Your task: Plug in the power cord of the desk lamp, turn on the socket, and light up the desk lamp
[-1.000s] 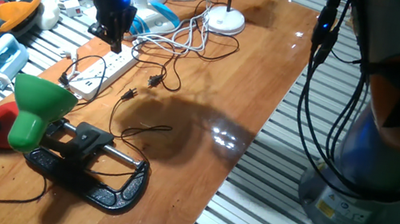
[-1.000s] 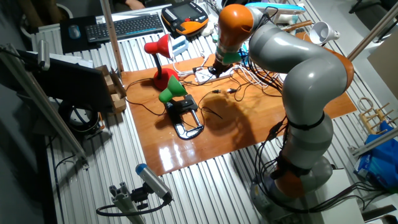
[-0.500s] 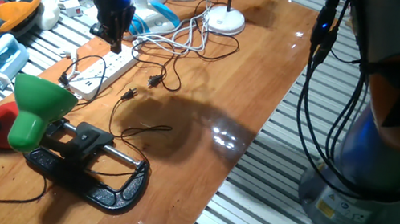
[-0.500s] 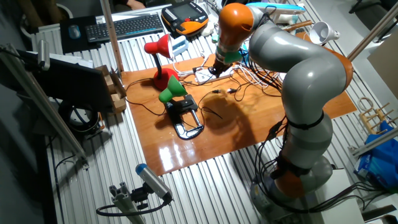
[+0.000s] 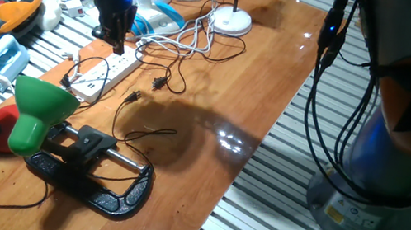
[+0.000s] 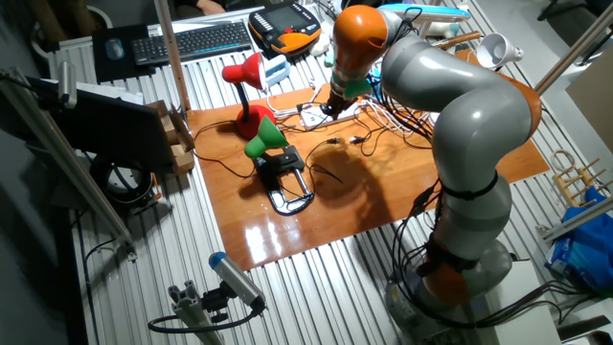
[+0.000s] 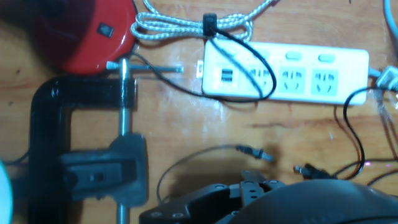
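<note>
**A:** Socket (image 5: 106, 72) sits left of centre in one fixed view, nothing plugged in, and the two plugs (image 5: 145, 88) lie loose just right of it. The gripper (image 5: 113, 31) hovers above, empty; can't tell how wide.

**B:** Cords crossing the strip could snag. The glossy wooden table (image 5: 230, 119) is cluttered: clamp (image 5: 91, 171), green lamp (image 5: 39, 108).

Glossy wooden bench (image 5: 277, 85). On it: white socket (image 5: 106, 72), black clamp (image 5: 95, 176), red lamp base (image 7: 93, 34), white round base (image 5: 230, 21), loose black cords (image 5: 144, 134).
</note>
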{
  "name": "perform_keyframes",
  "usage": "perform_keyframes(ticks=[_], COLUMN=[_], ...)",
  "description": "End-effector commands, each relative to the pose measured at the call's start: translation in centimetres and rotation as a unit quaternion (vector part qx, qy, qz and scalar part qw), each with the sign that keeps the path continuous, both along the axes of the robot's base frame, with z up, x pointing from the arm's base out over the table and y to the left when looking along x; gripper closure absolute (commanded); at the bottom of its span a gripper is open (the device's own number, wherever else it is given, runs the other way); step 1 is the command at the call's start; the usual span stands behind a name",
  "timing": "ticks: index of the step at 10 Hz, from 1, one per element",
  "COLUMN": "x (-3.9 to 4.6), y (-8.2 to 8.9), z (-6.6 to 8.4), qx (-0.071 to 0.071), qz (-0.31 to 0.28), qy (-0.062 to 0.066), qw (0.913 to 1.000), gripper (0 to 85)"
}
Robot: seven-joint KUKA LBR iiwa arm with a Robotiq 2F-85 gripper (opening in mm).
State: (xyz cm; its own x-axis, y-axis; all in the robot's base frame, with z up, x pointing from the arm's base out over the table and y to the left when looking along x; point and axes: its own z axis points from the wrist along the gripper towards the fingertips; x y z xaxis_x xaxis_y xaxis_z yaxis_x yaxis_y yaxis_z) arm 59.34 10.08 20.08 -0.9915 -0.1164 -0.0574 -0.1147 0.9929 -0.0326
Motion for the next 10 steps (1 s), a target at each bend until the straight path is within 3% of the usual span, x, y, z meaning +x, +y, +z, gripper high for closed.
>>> perform_keyframes(ticks=[1,5,10], x=[0.55,2.75,5.04], y=[0.4,2.8,4.2], z=[-0.3,-1.6,-3.1], qx=[0.002,0.009,0.011], qz=[-0.004,-0.026,-0.047], qy=[-0.002,-0.009,-0.011], qw=[1.0000,0.9996,0.9988], gripper=[85.0,85.0,85.0])
